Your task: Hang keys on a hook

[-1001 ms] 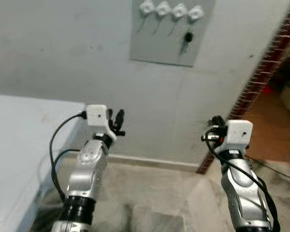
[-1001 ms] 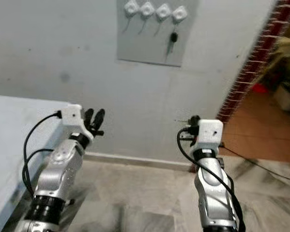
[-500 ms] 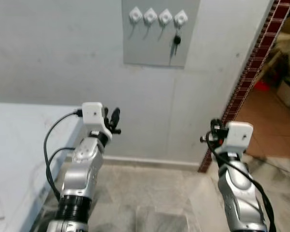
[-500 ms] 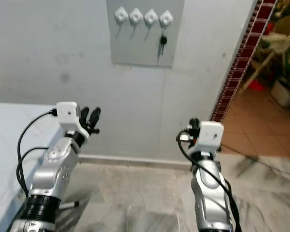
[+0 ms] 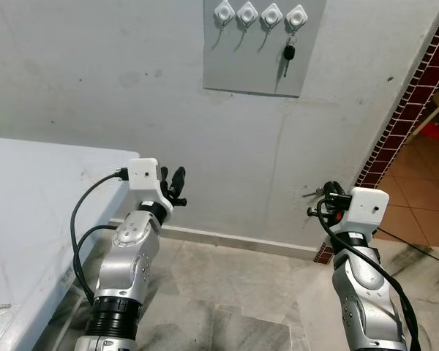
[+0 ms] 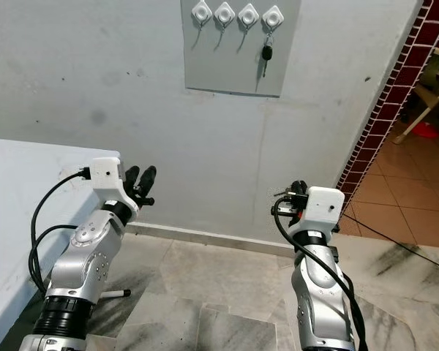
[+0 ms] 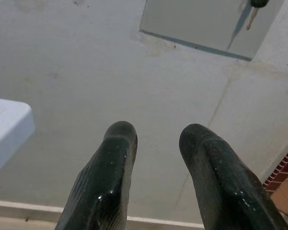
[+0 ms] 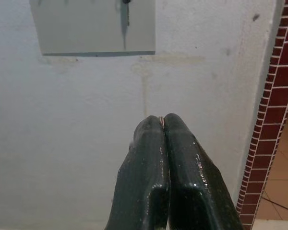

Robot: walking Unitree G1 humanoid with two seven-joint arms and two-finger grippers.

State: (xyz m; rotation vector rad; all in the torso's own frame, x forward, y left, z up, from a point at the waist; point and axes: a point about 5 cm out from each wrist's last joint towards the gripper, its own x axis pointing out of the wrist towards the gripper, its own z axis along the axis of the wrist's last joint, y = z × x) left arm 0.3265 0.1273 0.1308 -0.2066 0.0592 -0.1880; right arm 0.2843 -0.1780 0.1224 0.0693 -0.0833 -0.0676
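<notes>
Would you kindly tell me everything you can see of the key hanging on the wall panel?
The key has a black head, seemingly plastic, with a slim metal blade pointing straight down. It hangs from the rightmost hook of four white diamond-shaped hooks on a grey panel fixed to the pale wall; the other three hooks carry nothing. A small loop seems to link it to the hook, though this is too small to tell. It hangs still and upright against the panel, casting a thin shadow.

grey wall (image 5: 117,88), marble floor (image 5: 227,292), white table (image 5: 29,197), brick edge (image 5: 406,117).
</notes>
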